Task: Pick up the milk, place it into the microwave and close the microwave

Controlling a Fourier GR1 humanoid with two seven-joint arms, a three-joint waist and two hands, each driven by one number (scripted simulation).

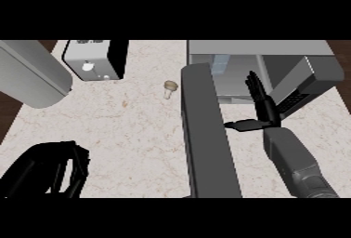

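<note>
While my right hand (263, 103) hangs in front of the open microwave (274, 49), its fingers are straight and close together, pointing up toward the oven's cavity, with the thumb stuck out to the left. It has hold of nothing. My grey forearm runs down from it to the view's lower right.

Microwave sits at the top right of the counter (130, 130). Its door (209, 139) is swung wide open, seen as a long dark grey slab running from the oven's left front corner down toward me, just left of my right hand. Thumb tip is near the door's edge; I can't tell if it touches.

Milk (219, 63): a pale bluish-white carton shows inside the microwave, at the left of the cavity, just behind the door's top end. Only a narrow part of it shows, well apart from my fingers.

My left hand (47, 169) rests at the lower left corner, fingers relaxed, with nothing in it.

Other stuff: a white and black appliance (96, 59) at the top, left of centre; a big grey cylinder (31, 73) lying tilted at the upper left; a small mushroom (170, 87) on the counter between the appliance and the door.
</note>
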